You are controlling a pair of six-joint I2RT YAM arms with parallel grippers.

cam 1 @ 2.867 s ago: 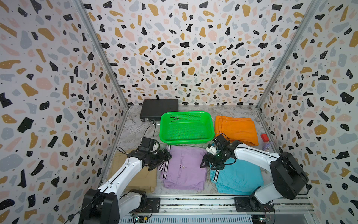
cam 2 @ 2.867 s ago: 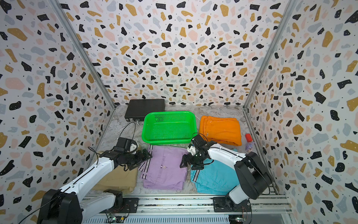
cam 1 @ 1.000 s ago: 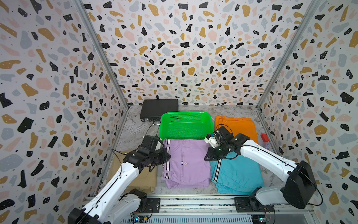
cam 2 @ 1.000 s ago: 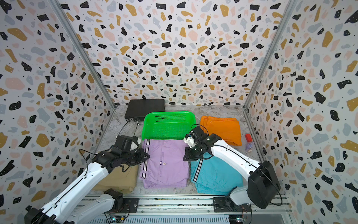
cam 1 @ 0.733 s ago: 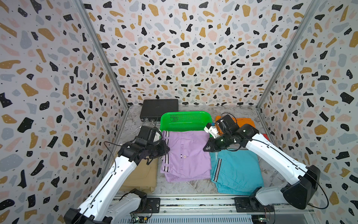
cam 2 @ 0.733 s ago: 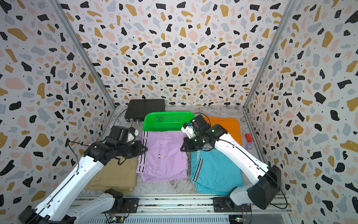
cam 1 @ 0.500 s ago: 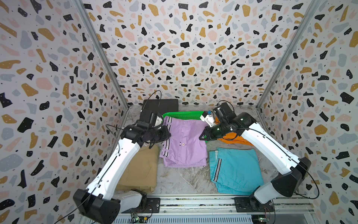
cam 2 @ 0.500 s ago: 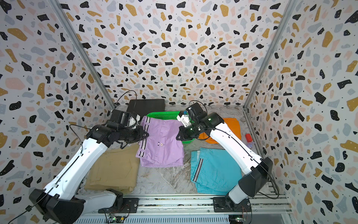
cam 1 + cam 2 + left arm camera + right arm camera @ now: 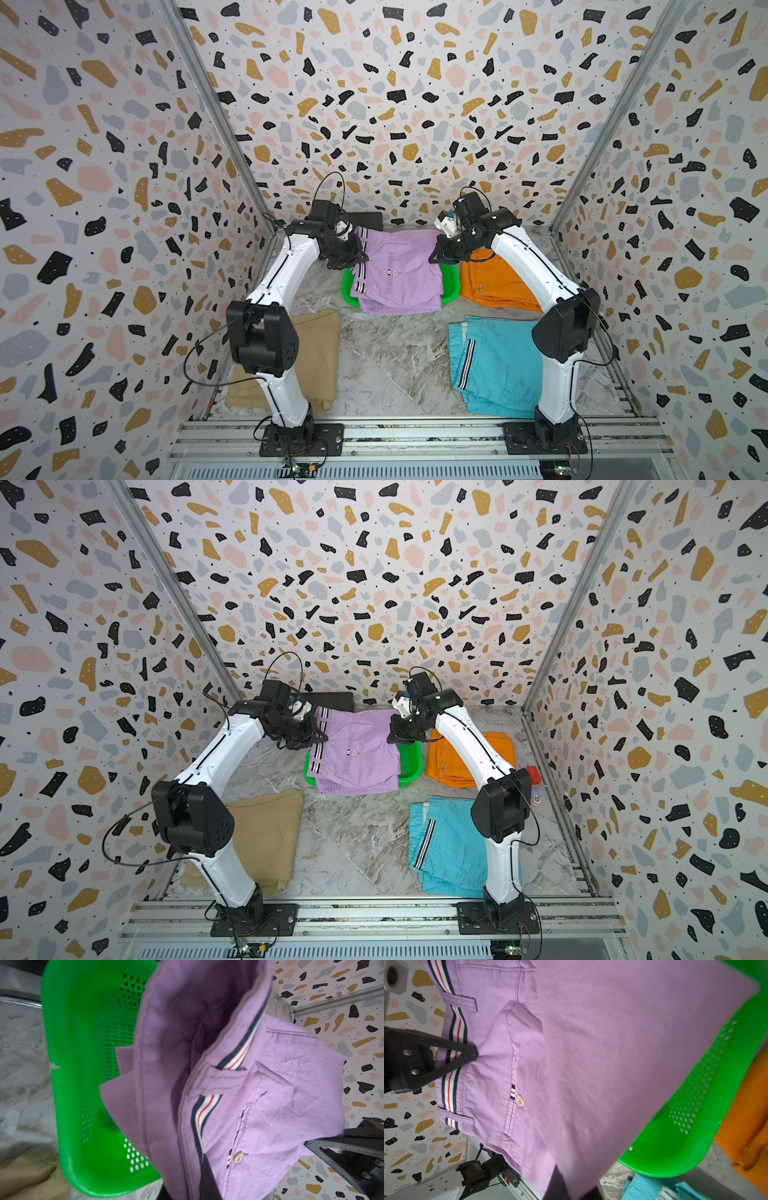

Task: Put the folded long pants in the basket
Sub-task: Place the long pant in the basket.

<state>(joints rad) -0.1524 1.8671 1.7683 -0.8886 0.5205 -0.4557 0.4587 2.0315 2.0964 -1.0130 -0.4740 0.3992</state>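
Observation:
The lilac folded long pants (image 9: 399, 270) (image 9: 355, 750) hang in the air, stretched between both grippers above the green basket (image 9: 451, 284) (image 9: 409, 758), hiding most of it. My left gripper (image 9: 359, 259) (image 9: 207, 1178) is shut on the striped waistband edge. My right gripper (image 9: 434, 257) (image 9: 560, 1184) is shut on the opposite edge. The wrist views show the basket (image 9: 83, 1064) (image 9: 695, 1126) just below the cloth (image 9: 270, 1095) (image 9: 571, 1053). Tan pants (image 9: 316, 353), turquoise pants (image 9: 498, 365) and orange pants (image 9: 494, 278) lie on the table.
A flat black box (image 9: 370, 220) sits behind the basket at the back wall. A small red object (image 9: 533, 775) lies by the right wall. Patterned walls close in three sides, and a metal rail (image 9: 415, 432) runs along the front.
Both arms have lifted the lilac pants off the table and carried them back and up, from in front of the basket to above it. Both grips closed on the pants.

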